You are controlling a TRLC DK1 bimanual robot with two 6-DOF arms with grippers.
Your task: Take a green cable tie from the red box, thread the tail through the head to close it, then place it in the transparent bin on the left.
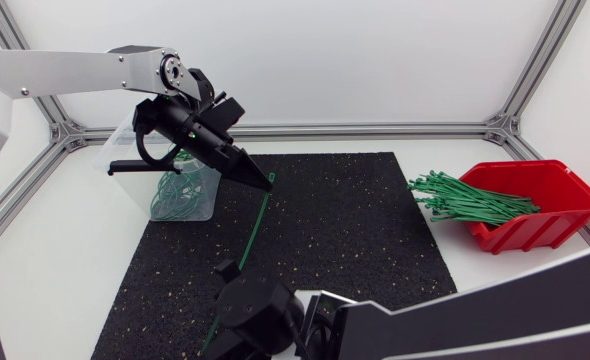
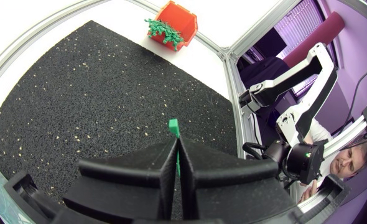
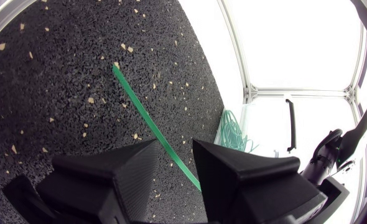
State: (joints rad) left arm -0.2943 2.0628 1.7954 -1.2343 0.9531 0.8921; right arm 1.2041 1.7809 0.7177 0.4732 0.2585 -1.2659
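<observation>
My left gripper hangs over the black mat next to the transparent bin, shut on the head end of a green cable tie. In the left wrist view the tie's head pokes out just past the shut gripper. The tie slants down toward the mat's front edge, where my right gripper sits around its tail. In the right wrist view the tie runs through the gap of the right gripper; its fingers stand apart, and neither visibly touches the strap.
The red box, with several loose green ties spilling from it, stands at the right on the white table. The transparent bin holds several looped green ties. The black mat covers the table's middle.
</observation>
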